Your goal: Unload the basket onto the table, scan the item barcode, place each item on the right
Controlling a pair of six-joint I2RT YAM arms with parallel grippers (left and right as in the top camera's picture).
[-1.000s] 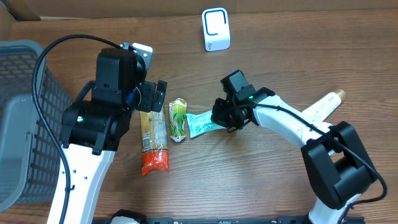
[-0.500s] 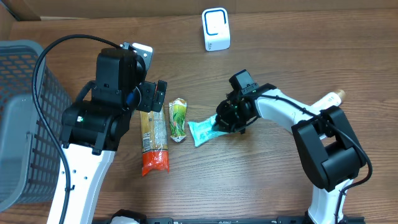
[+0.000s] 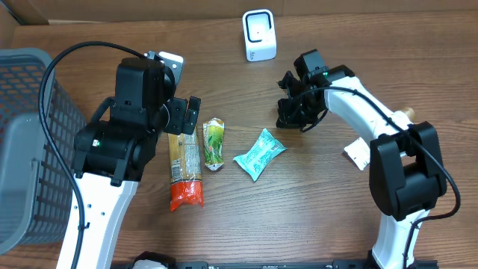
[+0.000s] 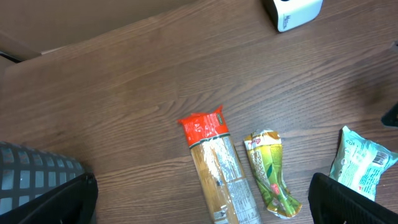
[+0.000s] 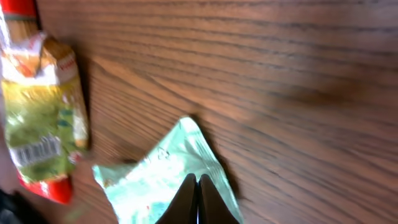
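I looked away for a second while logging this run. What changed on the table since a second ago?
The right hand, shut, pulled back from the teal packet toward the white scanner; the packet turned and slid slightly right, now lying free. The left hand, pasta pack and green pouch stayed put.

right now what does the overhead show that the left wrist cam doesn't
Only overhead: most of the right pincer, shut, and a white item by the right arm. Only left wrist: its own fingers from inside, spread wide. Both: scanner, pasta pack, green packet, teal packet, grey basket.
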